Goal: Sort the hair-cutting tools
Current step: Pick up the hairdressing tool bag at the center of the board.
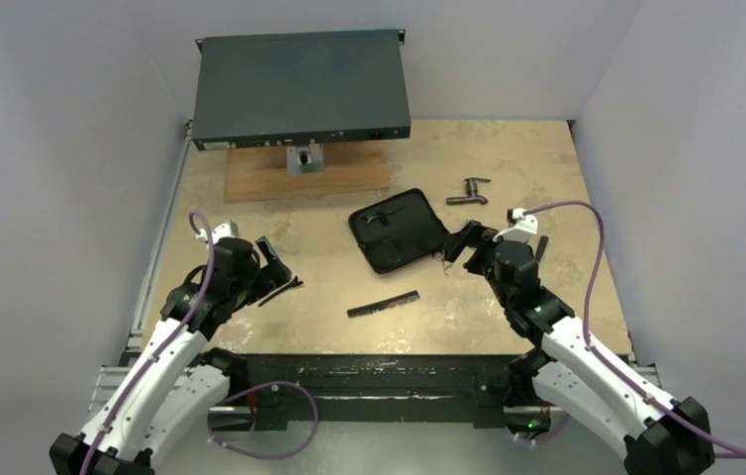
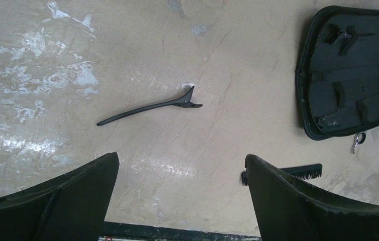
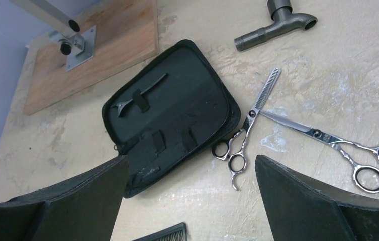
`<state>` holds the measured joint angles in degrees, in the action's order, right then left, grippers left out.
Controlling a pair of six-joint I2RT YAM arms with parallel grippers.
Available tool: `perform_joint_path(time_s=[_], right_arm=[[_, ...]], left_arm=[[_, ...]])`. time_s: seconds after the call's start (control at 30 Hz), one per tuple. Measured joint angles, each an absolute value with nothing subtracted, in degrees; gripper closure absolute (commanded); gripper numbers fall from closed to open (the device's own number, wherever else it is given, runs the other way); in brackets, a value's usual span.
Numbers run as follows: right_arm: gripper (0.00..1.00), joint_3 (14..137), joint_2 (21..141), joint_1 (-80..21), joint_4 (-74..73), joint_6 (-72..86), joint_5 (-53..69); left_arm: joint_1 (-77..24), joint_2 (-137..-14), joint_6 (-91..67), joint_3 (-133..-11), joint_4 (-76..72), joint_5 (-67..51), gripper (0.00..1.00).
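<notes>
Fingers of the left gripper [image 2: 180,168] stand wide apart with nothing between them, over bare tabletop [image 1: 508,158] on the left side. A thin black clip [image 2: 150,107] lies flat just ahead of them, touching neither finger, its forked end pointing towards the middle of the tabletop.

Fingers of the right gripper [image 3: 191,165] are likewise fully spread and hold nothing. They hang above the near corner of an open black zip case [image 3: 177,100], which lies flat near the centre. Under one strap in the case's far half sits a slim piece with a silver end; I cannot tell what it is.

Thinning scissors [image 3: 250,120], one blade toothed, lie on the tabletop just right of the case, with one finger ring against the case's edge. Straight scissors [image 3: 323,136] lie to their right, with the blade tip just beside the thinning pair's pivot and the rings pointing away from the case.

A black comb [image 1: 383,304] lies on the tabletop nearer the front edge, between the two arms and apart from the case.

Beyond the scissors lies a dark metal fitting [image 3: 278,22] shaped like a tap. At the back, a wooden board [image 3: 112,45] carries a small metal bracket [image 3: 77,42], and a flat dark box [image 1: 300,84] sits raised above it.
</notes>
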<state>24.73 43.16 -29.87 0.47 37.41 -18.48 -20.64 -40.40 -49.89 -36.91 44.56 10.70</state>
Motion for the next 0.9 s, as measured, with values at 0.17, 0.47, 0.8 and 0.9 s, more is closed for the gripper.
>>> perform_joint_path(time_s=[0.17,0.47,0.8,0.9], right_arm=[[0.01,24.7,42.9,-29.9,0.2,35.0,-18.2],[0.01,24.8,42.7,-29.9,0.3,33.4,-14.1],[0.02,24.7,43.3,-29.9,2.9,35.0,-10.7],[0.03,24.7,46.1,-29.9,6.0,37.0,-9.2]], left_arm=[[-20.6,-38.5,-49.9,-36.8,44.8,10.7,0.01],[-20.6,-37.5,-50.1,-35.9,44.2,10.6,0.0],[-20.6,-30.0,-51.4,-32.2,44.2,11.0,0.03],[-20.6,-30.2,-51.4,-31.9,44.1,10.9,0.04]])
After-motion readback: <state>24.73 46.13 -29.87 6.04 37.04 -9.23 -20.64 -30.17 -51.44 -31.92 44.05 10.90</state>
